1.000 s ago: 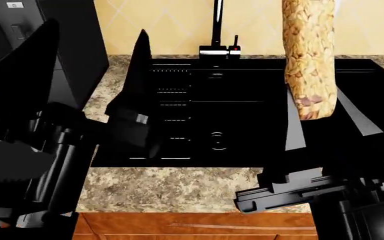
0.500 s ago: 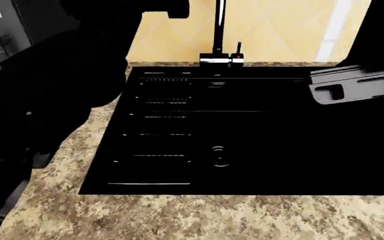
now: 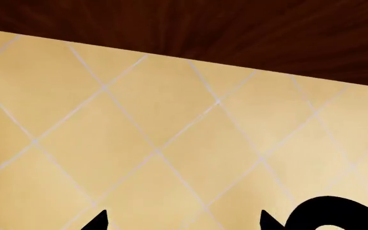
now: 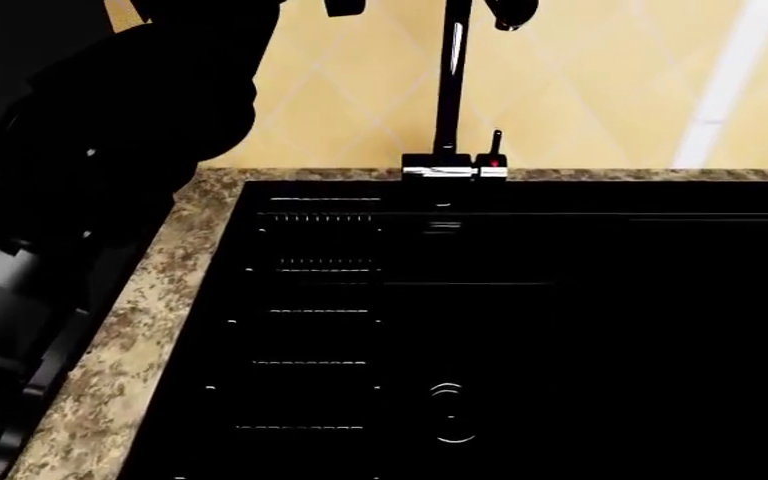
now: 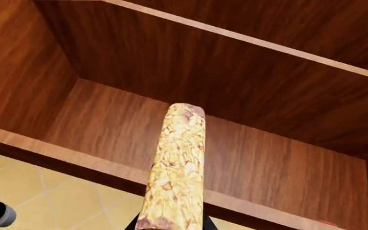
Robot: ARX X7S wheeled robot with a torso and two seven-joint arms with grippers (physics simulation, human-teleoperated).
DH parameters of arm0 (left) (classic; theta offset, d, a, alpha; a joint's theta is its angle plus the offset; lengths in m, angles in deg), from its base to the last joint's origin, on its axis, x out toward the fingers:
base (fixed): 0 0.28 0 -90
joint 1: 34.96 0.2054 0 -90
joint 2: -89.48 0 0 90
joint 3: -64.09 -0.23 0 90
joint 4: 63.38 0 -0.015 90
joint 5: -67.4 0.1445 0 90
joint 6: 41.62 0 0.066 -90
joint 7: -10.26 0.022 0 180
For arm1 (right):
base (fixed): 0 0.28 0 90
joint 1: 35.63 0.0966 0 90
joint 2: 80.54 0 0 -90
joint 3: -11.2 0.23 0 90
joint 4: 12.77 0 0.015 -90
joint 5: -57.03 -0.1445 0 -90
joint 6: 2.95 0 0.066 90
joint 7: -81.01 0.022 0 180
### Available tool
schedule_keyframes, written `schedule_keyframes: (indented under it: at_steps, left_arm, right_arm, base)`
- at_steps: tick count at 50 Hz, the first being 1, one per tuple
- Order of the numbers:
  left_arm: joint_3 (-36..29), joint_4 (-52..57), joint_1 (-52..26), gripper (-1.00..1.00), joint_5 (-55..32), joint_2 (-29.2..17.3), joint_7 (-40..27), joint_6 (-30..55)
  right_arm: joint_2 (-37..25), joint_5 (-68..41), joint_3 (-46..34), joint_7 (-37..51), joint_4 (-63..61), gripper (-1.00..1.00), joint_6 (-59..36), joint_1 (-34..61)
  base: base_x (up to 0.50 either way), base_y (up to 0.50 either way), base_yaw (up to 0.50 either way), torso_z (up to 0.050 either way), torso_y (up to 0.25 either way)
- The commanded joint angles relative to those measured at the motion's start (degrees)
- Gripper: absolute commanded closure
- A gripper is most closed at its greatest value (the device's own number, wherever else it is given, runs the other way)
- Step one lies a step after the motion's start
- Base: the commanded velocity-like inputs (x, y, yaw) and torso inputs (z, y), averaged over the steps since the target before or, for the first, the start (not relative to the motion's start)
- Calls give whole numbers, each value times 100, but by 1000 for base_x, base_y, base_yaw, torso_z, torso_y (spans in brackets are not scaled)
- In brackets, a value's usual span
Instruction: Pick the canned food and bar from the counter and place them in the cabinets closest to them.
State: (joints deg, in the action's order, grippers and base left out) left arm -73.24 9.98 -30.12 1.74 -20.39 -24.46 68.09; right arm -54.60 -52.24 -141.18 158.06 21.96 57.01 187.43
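The bar (image 5: 174,167), tan and grainy, stands up from my right gripper (image 5: 170,226), which is shut on its lower end. Its free end reaches in front of the open wooden cabinet (image 5: 248,96) above the tiled wall. The cabinet's inside shows nothing stored. My left gripper (image 3: 184,223) is open with nothing between its black fingertips (image 3: 101,221), facing the tiled wall just below a dark wooden cabinet underside (image 3: 235,28). In the head view my left arm (image 4: 117,130) is a dark mass at the upper left; neither gripper shows clearly there. The canned food is out of view. A strip of speckled counter (image 4: 111,350) runs beside the sink.
A black sink (image 4: 518,330) with a ribbed drainer fills most of the head view. A black faucet (image 4: 451,90) rises at its back edge against the beige tiled wall (image 4: 624,90). The cabinet's front lip (image 5: 56,143) runs behind the bar's lower half.
The head view has moved in over the sink. My right gripper with the bar has risen out of that view, up to the cabinet. My left arm has lifted too.
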Motion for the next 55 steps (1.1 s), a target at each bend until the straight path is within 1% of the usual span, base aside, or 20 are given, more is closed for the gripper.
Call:
schedule_keyframes:
  at_steps: [1, 17, 20, 22, 28, 34, 37, 39, 42, 46, 49, 55]
  left_arm:
    - [-1, -152, -44, -100, 8, 53, 13, 6]
    - [-10, -210, -33, -100, 49, 38, 22, -13]
    - [-8, -186, -16, -100, 46, 29, 20, -20]
    - [2, -163, -6, -100, 36, 15, 18, -25]
    - [3, -95, 7, -100, 32, -21, 9, -19]
    - [-1, -84, 35, -100, 31, -21, 20, -29]
    - [-8, -88, 39, -100, 36, -18, 15, -25]
    - [-11, -101, 41, -100, 43, -16, 24, -29]
    - [-6, -140, 61, -100, 47, -15, 45, -51]
    - [2, -153, 74, -100, 42, -21, 45, -60]
    - [15, -119, 72, -100, 25, -37, 19, -48]
    - [19, -101, 87, -100, 23, -45, 10, -52]
  right_arm:
    - [92, -398, 643, -54, 224, 100, -613, -37]
    - [225, -536, 974, -22, 306, 100, -840, -145]
    - [187, -554, 1063, -84, 318, 100, -733, -236]
    - [159, -564, 1101, -81, 273, 100, -634, -335]
    - [202, -666, 1111, 324, 39, 100, -532, -397]
    - [243, -1283, 1273, 819, 86, 100, -692, 91]
    - [423, -1859, 1768, 1248, 380, 100, -1066, 176]
    - [522, -2051, 2108, 1290, 635, 100, -1358, 188]
    - [671, -2180, 2553, 1293, 1075, 100, -1901, 192]
    - [956, -2192, 2953, 1293, 1549, 100, -2384, 193]
    - [1181, -2166, 3048, 1293, 1866, 100, -2578, 193]
    - [1502, -2160, 2958, 1294, 2510, 100, -2743, 193]
  base:
    - [500, 1, 0, 0, 0]
    - [500, 1, 0, 0, 1]
    - [500, 1, 0, 0, 0]
    - [109, 0, 0, 0, 0]
    - [0, 0, 0, 0, 0]
    - [0, 0, 0, 0, 0]
    - [0, 0, 0, 0, 0]
    - [0, 0, 0, 0, 0]
    - [0, 0, 0, 0, 0]
    - [0, 0, 0, 0, 0]
    - [0, 0, 0, 0, 0]
    - [0, 0, 0, 0, 0]
